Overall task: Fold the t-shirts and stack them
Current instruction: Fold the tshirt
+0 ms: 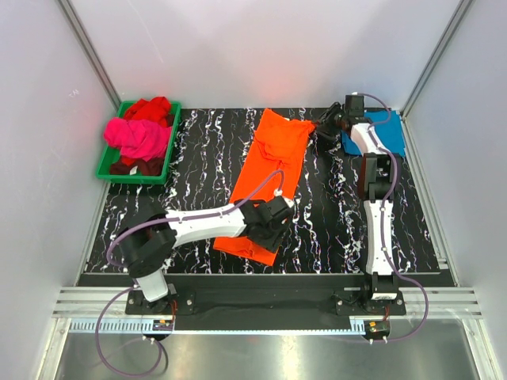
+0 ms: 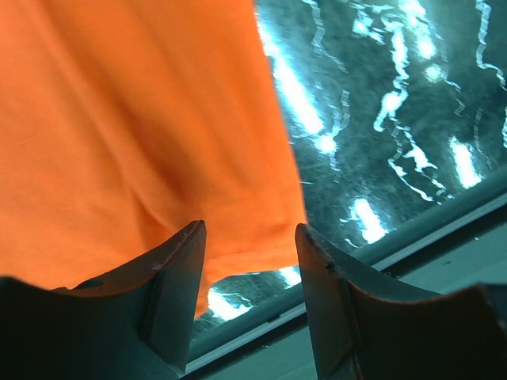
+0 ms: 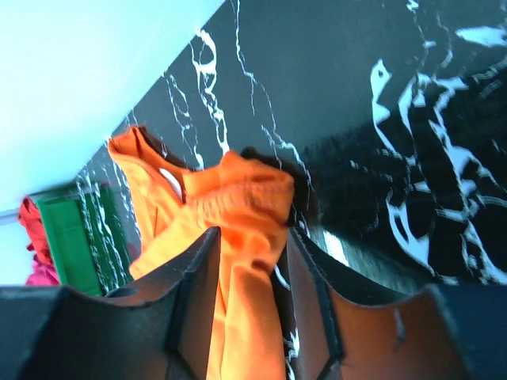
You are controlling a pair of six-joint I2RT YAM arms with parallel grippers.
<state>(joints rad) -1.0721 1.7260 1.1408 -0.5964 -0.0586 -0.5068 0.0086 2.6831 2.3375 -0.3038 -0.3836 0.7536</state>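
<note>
The right end effector [image 3: 252, 237] is part open at a bunched far corner of the orange t-shirt [image 1: 273, 166]. The left end effector [image 2: 249, 233] is open at the shirt's near edge and grips nothing. The shirt lies long on the middle of the worktop [image 1: 198, 150]. A blue t-shirt [image 1: 394, 131] lies far right.

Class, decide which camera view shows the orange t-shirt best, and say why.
The top external view: the orange t-shirt lies there nearly whole, collar to hem. The left wrist view shows only one corner; the right wrist view only the collar end, bunched between the right gripper's open fingers.
</note>
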